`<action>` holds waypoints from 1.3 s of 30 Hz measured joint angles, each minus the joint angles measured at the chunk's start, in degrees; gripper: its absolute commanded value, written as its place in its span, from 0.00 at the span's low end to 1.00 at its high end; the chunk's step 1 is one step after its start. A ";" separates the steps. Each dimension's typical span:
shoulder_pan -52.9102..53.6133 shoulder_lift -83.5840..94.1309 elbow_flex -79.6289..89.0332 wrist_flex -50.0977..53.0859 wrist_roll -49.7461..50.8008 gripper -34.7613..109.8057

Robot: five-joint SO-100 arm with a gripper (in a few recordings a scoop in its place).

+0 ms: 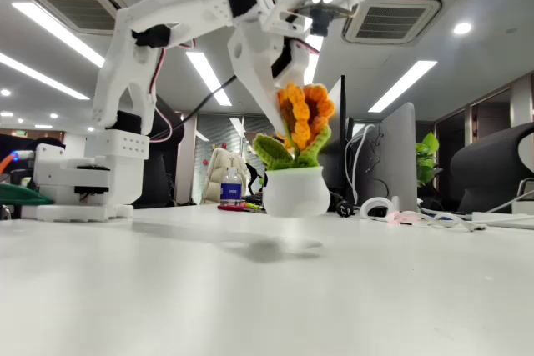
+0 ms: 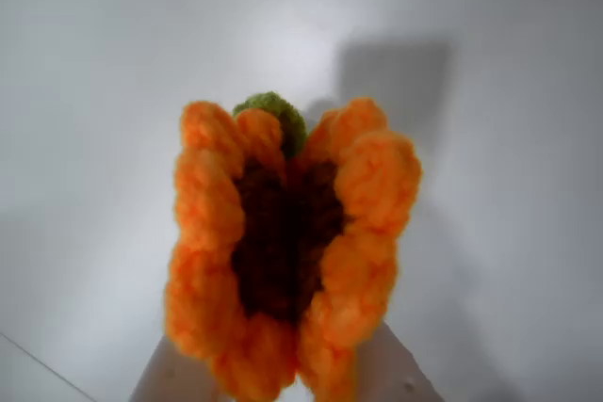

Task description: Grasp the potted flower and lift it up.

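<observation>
The potted flower [image 1: 296, 156] hangs a little above the white table [image 1: 250, 289], its round white pot casting a shadow below it. My white gripper [image 1: 288, 114] is shut on the orange flower head, which is squeezed and folded. In the wrist view the potted flower [image 2: 292, 247] is seen from above: orange petals folded around a brown centre, a green leaf tip behind. Pale gripper fingers [image 2: 179, 378] show at the bottom edge under the petals.
The arm's white base [image 1: 83, 181] stands at the left of the table. Behind the table's far edge are a water bottle [image 1: 231, 185], monitors [image 1: 392, 160], cables with white headphones [image 1: 375, 206] and a leafy green plant [image 1: 427, 156].
</observation>
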 measured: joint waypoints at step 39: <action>-21.80 81.04 9.32 18.28 -21.27 0.24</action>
